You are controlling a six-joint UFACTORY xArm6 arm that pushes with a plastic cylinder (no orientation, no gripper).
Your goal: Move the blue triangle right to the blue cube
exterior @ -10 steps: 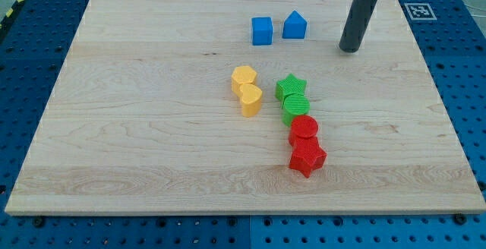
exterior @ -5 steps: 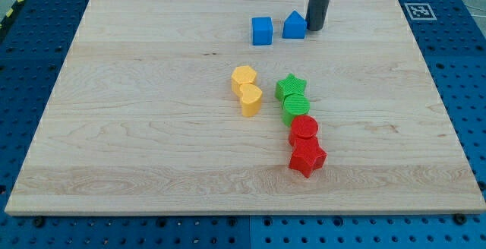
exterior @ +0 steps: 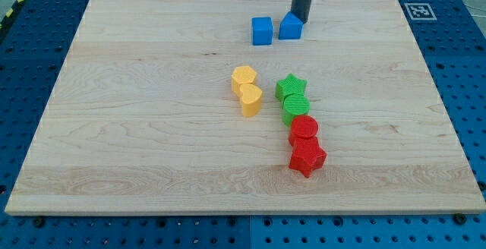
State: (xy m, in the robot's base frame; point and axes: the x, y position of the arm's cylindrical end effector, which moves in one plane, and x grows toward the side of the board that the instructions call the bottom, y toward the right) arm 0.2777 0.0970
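My tip (exterior: 301, 21) has no jaws, grasps nothing, touches blue triangle (exterior: 290, 26) at its 1 o'clock, placed to shove it toward blue cube (exterior: 262, 30) at 9 o'clock.

My tip (exterior: 302, 23) slid left, nudging blue triangle (exterior: 290, 27) toward blue cube (exterior: 262, 30).

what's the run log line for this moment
task: blue triangle to blue cube | my tip: touching blue triangle, upper right side | blue cube: small gap on triangle's left | status: pushing, not yet together
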